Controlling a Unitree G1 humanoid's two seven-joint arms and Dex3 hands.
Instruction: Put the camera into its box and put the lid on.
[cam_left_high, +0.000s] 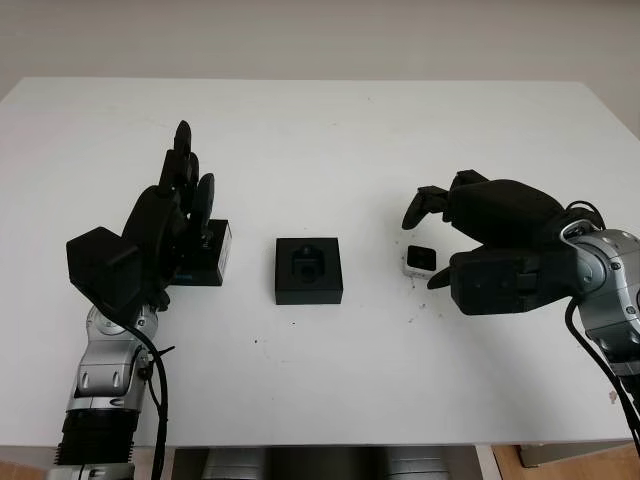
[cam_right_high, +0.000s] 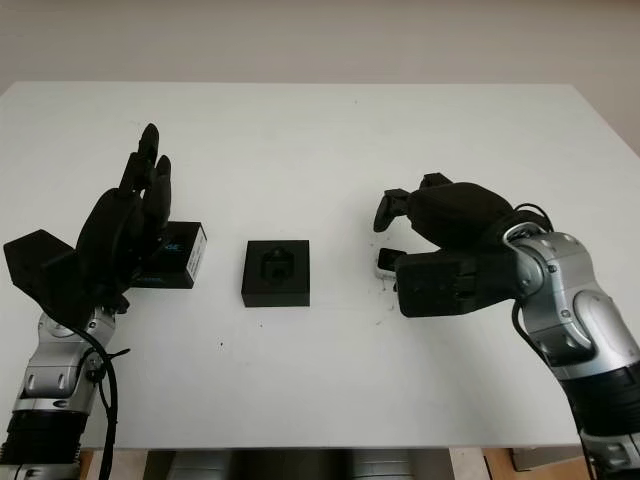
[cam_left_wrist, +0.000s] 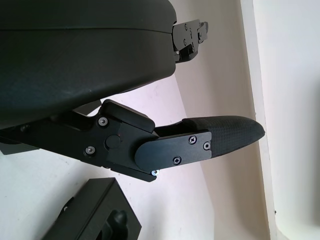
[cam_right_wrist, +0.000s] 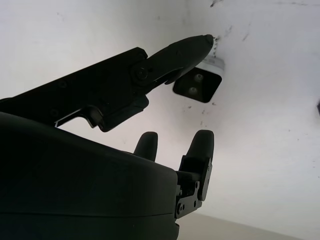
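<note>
While the white table (cam_left_high: 330, 130) spreads under everything, the right hand (cam_left_high: 440, 235) hangs over its right half, fingers arched around the camera (cam_left_high: 419, 260) without closing on it: it holds nothing. From the right wrist, one fingertip (cam_right_wrist: 197, 45) sits at the camera's edge, though whether it touches cannot be told. The left hand (cam_left_high: 180, 205) stands over the left half of the table, open, fingers pointing away from the robot, partly covering the lid (cam_left_high: 212, 255), a black piece with a white end face. Between lid and camera lies the black box (cam_left_high: 309, 270), open upward, with a moulded recess inside. Smallest is the camera, white-bodied with a black face, just right of the box.
</note>
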